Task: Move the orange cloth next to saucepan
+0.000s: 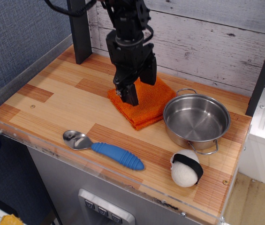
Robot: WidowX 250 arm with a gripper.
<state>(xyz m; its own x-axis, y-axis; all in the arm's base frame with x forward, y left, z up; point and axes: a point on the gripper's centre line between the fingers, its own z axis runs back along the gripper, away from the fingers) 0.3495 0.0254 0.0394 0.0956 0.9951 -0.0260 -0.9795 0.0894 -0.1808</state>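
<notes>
The orange cloth [144, 104] lies flat just left of the saucepan [196, 119]. The gripper [136, 87] hangs above the cloth's far-left part, fingers spread and empty.

Soft, even light is filling the scene, coming mostly from above. The saucepan [196, 120] is showing bright reflections on its inner wall. The gripper [137, 89] is casting a faint shadow onto the orange cloth [147, 104]. The picture is staying sharp, with slight grain in dark corners.

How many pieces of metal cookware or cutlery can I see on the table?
2. The saucepan stands at the right, beside the orange cloth. The spoon, with a blue handle, lies near the front edge.
</notes>
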